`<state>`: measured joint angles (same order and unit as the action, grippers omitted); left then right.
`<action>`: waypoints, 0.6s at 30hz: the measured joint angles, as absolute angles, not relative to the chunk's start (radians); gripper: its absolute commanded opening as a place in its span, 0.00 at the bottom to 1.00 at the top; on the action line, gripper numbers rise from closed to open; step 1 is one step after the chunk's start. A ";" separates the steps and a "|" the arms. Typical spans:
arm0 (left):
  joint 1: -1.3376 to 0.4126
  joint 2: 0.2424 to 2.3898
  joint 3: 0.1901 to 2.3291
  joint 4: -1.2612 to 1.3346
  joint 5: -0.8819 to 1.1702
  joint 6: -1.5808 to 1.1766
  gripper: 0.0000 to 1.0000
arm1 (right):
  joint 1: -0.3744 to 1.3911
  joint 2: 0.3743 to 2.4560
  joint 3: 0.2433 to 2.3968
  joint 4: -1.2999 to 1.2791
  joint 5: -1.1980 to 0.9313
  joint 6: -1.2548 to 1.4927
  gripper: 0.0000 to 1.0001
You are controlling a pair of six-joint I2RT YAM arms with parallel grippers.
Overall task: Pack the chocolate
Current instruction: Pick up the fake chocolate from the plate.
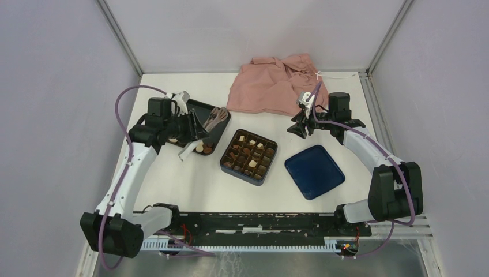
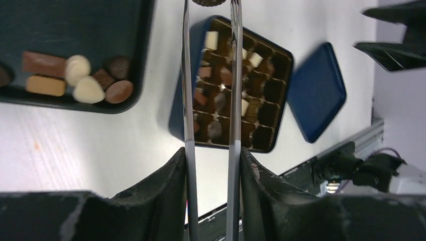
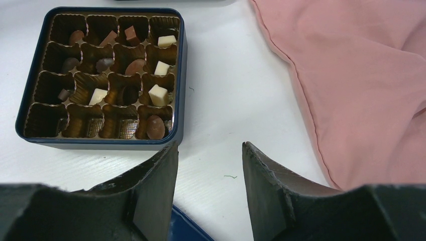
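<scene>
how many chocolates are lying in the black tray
7 clearly, in a cluster in the black tray: brown bar, tan bar, two cream pieces, three brown pieces. An eighth is cut off at the picture's edge; more may be hidden.

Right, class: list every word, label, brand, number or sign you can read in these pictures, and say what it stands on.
None: no readable text shows on the blue box, its lid, the black tray, the chocolates, the pink cloth or the tweezers.
</scene>
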<state>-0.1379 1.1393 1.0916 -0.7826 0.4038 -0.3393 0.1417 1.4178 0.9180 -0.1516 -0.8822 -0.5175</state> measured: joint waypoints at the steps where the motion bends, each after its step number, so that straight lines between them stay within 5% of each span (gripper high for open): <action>1: -0.150 1.118 1.081 -0.767 0.430 -0.340 0.11 | 0.142 1.418 0.918 -0.152 -0.882 -0.517 0.56; 18: -0.694 1.164 1.015 -0.653 0.303 -0.461 0.12 | 0.138 1.418 0.918 -0.152 -0.882 -0.518 0.56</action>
<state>-0.6941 1.1641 1.0149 -0.6525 0.3027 -0.4606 0.1375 1.4181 0.9180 -0.1516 -0.8818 -0.5179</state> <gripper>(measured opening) 0.436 0.557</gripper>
